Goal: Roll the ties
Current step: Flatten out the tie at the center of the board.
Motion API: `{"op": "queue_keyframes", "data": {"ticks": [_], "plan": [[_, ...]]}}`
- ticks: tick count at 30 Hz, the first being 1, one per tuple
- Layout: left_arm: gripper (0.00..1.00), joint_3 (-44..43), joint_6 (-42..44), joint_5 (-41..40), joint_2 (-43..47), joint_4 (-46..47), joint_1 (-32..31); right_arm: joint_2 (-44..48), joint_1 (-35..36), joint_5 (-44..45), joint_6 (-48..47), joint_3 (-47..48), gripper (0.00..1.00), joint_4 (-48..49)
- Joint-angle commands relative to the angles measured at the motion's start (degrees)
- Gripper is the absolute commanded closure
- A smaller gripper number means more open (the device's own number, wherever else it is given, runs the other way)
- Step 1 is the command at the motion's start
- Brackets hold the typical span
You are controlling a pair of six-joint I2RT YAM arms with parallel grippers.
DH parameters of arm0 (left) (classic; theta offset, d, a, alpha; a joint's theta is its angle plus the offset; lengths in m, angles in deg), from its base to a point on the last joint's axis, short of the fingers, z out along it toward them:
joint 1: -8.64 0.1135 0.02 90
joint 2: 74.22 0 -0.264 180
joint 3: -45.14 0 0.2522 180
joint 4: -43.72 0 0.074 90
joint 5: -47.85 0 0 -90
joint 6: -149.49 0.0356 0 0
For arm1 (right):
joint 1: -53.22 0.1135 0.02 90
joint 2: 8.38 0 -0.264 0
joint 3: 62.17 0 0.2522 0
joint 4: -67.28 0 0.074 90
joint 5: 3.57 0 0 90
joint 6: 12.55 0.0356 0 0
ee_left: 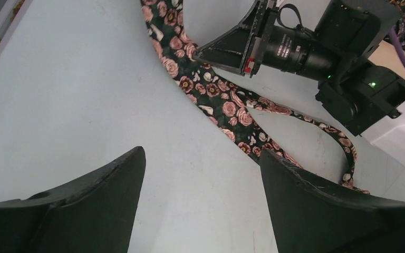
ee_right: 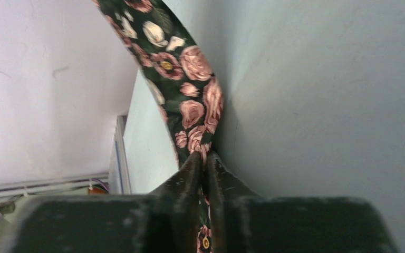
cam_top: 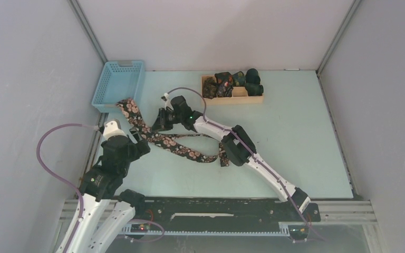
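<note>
A long dark tie [cam_top: 176, 143] with pinkish roses lies across the left half of the table, its wide end draped over the blue basket's rim. My right gripper [cam_top: 158, 122] is shut on this tie partway along; in the right wrist view the fabric [ee_right: 190, 95] is pinched between the closed fingers [ee_right: 204, 158]. My left gripper [cam_top: 137, 138] stands open just left of the tie, over bare table [ee_left: 200, 174], with the tie [ee_left: 221, 105] beyond its fingertips. Several rolled dark ties [cam_top: 232, 81] fill a wooden tray at the back.
A blue plastic basket [cam_top: 117, 84] stands at the back left corner. The wooden tray [cam_top: 237, 98] sits at the back centre. White walls enclose the table on three sides. The right arm [cam_top: 253, 158] stretches diagonally across the middle.
</note>
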Motion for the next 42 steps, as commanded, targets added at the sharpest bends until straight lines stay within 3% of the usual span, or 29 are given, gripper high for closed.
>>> {"op": "queue_keyframes", "data": {"ticks": [1, 2, 10, 15, 23, 32, 38, 42], "plan": [[0.15, 0.91, -0.59, -0.25, 0.17, 1.85, 0.36, 0.26, 0.85, -0.43, 2.09, 0.25, 0.97, 4.36], [0.15, 0.9, -0.54, -0.33, 0.2, 1.85, 0.41, 0.64, 0.92, -0.45, 2.72, -0.51, 1.0, 5.26], [0.16, 0.9, -0.55, -0.62, 1.06, 1.82, 0.33, 12.18, -0.4, 0.14, 5.31, -12.86, 1.0, 9.16], [0.16, 0.99, -0.54, -0.56, 1.59, 1.77, 0.25, 27.25, -4.55, 5.53, 7.21, -30.99, 1.0, 10.14], [0.16, 0.99, -0.53, -0.59, 1.46, 1.75, -0.02, 46.21, -13.32, 4.72, 5.84, -56.65, 1.0, 12.03], [0.17, 0.99, -0.29, 0.31, 0.23, 1.96, -0.28, 68.04, -24.01, 9.39, -7.64, -74.8, 1.0, -7.5], [0.17, 1.15, 0.2, 1.76, -1.0, 2.42, -0.59, 84.8, -32.49, 19.14, -12.33, -84.72, 1.0, -18.17], [0.17, 1.29, 0.94, 3.56, -2.22, 3.27, -0.67, 95.46, -34.81, 32.22, -15.78, -85.38, 1.0, -28.37]]}}
